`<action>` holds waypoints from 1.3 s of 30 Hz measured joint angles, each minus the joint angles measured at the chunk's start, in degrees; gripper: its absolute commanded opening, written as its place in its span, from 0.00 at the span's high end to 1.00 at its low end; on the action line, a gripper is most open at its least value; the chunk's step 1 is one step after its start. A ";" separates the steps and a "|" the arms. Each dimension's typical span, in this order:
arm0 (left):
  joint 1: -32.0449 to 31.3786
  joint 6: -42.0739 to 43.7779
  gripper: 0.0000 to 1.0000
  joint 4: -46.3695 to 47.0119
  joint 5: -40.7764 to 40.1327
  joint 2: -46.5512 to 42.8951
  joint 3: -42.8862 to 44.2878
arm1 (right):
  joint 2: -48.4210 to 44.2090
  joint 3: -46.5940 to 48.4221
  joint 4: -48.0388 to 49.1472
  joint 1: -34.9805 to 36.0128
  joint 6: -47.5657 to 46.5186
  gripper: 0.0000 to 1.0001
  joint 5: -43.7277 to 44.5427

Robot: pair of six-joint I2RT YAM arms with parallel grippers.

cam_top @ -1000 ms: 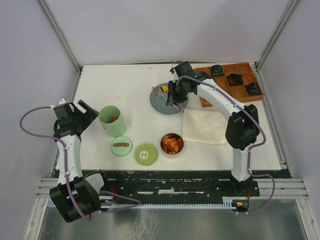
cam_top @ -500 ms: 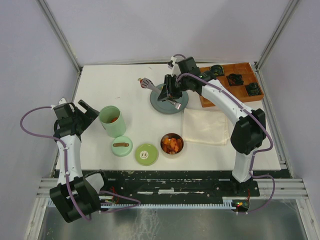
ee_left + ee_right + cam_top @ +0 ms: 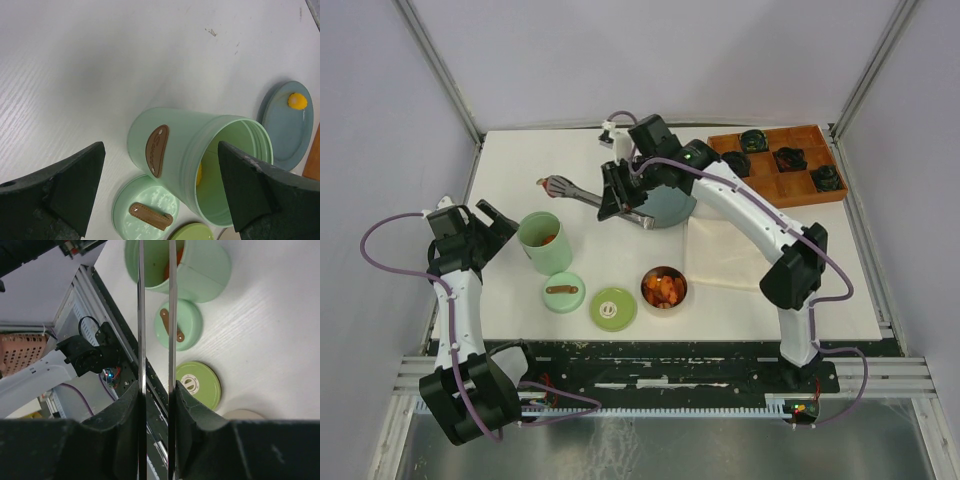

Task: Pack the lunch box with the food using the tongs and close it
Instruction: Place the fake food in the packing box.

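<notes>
- Presently, the tongs (image 3: 585, 192) are clamped by the right gripper (image 3: 617, 196), with an orange-red food piece (image 3: 557, 185) pinched at their tips, just beyond the open canister (image 3: 542, 240).
- The jaws of the left gripper (image 3: 492, 222) are spread wide beside the canister.

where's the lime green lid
In the top view, the lime green lid lies at the front, slightly left of centre, between the mint lid and the steel bowl.

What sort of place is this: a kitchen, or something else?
Probably a robot test cell in a laboratory, not a kitchen: a white table closed in by plain pale walls, a left arm and a right arm bolted at its near edge, and a mint-green canister on it.
</notes>
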 measured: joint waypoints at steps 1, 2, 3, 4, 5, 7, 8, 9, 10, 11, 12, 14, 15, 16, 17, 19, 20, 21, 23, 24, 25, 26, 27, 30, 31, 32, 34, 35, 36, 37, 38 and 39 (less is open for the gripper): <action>0.00 0.02 0.00 0.00 0.00 0.00 0.00 | 0.85 1.97 -0.85 1.22 -0.98 0.65 0.46; 0.00 0.00 0.00 0.00 0.00 0.00 0.00 | 1.70 3.76 -1.75 2.54 -1.99 0.65 0.83; 0.00 0.02 0.00 0.00 0.00 0.00 0.00 | 2.27 4.83 -2.45 3.39 -2.54 0.65 1.01; 0.00 0.02 0.00 0.00 0.00 0.00 0.00 | 3.08 6.32 -3.63 4.70 -3.28 0.65 1.31; 0.00 0.00 0.00 0.00 0.00 0.00 0.00 | 3.54 7.02 -4.26 5.40 -3.69 0.65 1.46; 0.00 0.02 0.00 0.00 0.00 0.00 0.00 | 4.90 8.76 -5.88 6.86 -4.66 0.65 1.88; 0.00 0.02 0.00 0.00 0.00 0.00 0.00 | 5.60 9.64 -6.93 7.34 -5.16 0.65 2.12; 0.00 0.02 0.00 0.00 0.00 0.00 0.00 | 6.16 10.25 -7.78 7.61 -5.57 0.65 2.29; 0.00 0.02 0.00 0.00 0.00 0.00 0.00 | 6.86 10.95 -8.68 7.78 -6.08 0.65 2.60; 0.00 0.02 0.00 0.00 0.00 0.00 0.00 | 7.43 11.50 -9.53 7.82 -6.54 0.65 2.99; 0.00 0.02 0.00 0.00 0.00 0.00 0.00 | 7.85 11.85 -10.23 7.82 -6.86 0.65 3.34; 0.00 0.00 0.00 0.00 0.00 0.00 0.00 | 8.44 12.17 -11.13 7.82 -7.34 0.65 3.91; 0.00 0.02 0.00 0.00 -0.02 0.00 0.00 | 8.68 12.20 -11.63 7.82 -7.63 0.64 4.31; 0.00 0.00 0.00 0.00 0.00 0.00 0.00 | 8.94 12.31 -12.26 7.82 -7.93 0.64 4.72; 0.00 0.02 0.00 0.00 -0.02 0.00 0.00 | 9.18 12.44 -12.83 7.82 -8.13 0.64 4.94; 0.00 0.02 0.00 0.00 -0.02 0.00 0.00 | 9.68 13.03 -13.94 7.82 -8.44 0.64 5.22; 0.00 0.00 0.00 0.00 -0.02 0.00 0.00 | 10.01 13.51 -14.27 7.85 -8.57 0.64 5.49; 0.00 0.02 0.00 0.00 -0.02 0.00 0.00 | 10.29 13.88 -14.51 7.91 -8.66 0.64 5.75; 0.00 0.00 0.00 0.00 -0.02 0.00 0.00 | 10.75 14.60 -14.93 8.04 -8.79 0.63 6.05; 0.00 0.00 0.00 0.00 -0.02 0.00 0.00 | 10.95 14.93 -15.04 8.13 -8.92 0.63 6.10; 0.00 0.00 0.00 0.00 -0.02 0.00 0.00 | 11.08 15.06 -15.08 8.20 -8.96 0.62 6.16; 0.00 0.02 0.00 0.00 0.00 0.00 0.00 | 11.17 15.17 -15.19 8.31 -8.98 0.61 6.23; 0.00 0.02 0.00 0.00 -0.02 0.00 0.00 | 11.26 15.28 -15.21 8.37 -9.03 0.60 6.29; 0.00 0.02 0.00 0.00 -0.02 0.00 0.00 | 11.67 15.65 -15.19 8.44 -9.07 0.56 6.36; 0.00 0.00 0.00 0.00 -0.02 0.00 0.00 | 11.78 15.65 -15.23 8.48 -9.05 0.56 6.49; 0.00 0.00 0.00 0.00 -0.02 0.00 0.00 | 11.82 15.65 -15.26 8.57 -9.03 0.56 6.62; 0.00 0.02 0.00 0.00 -0.02 0.00 0.00 | 11.87 15.65 -15.23 8.59 -9.03 0.55 6.95; 0.00 0.00 0.00 0.00 -0.02 0.00 0.00 | 11.87 15.65 -15.21 8.66 -9.05 0.54 7.15; 0.00 0.00 0.00 0.00 -0.02 0.00 0.00 | 11.87 15.65 -15.10 8.66 -9.03 0.54 7.32; 0.00 0.02 0.00 0.00 -0.02 0.00 0.00 | 11.87 15.65 -15.06 8.66 -9.03 0.54 7.39; 0.00 0.00 0.00 0.00 -0.02 0.00 0.00 | 11.87 15.65 -14.93 8.66 -9.03 0.53 7.41; 0.00 0.00 0.00 0.00 -0.02 0.00 0.00 | 11.87 15.65 -14.80 8.66 -9.01 0.54 7.41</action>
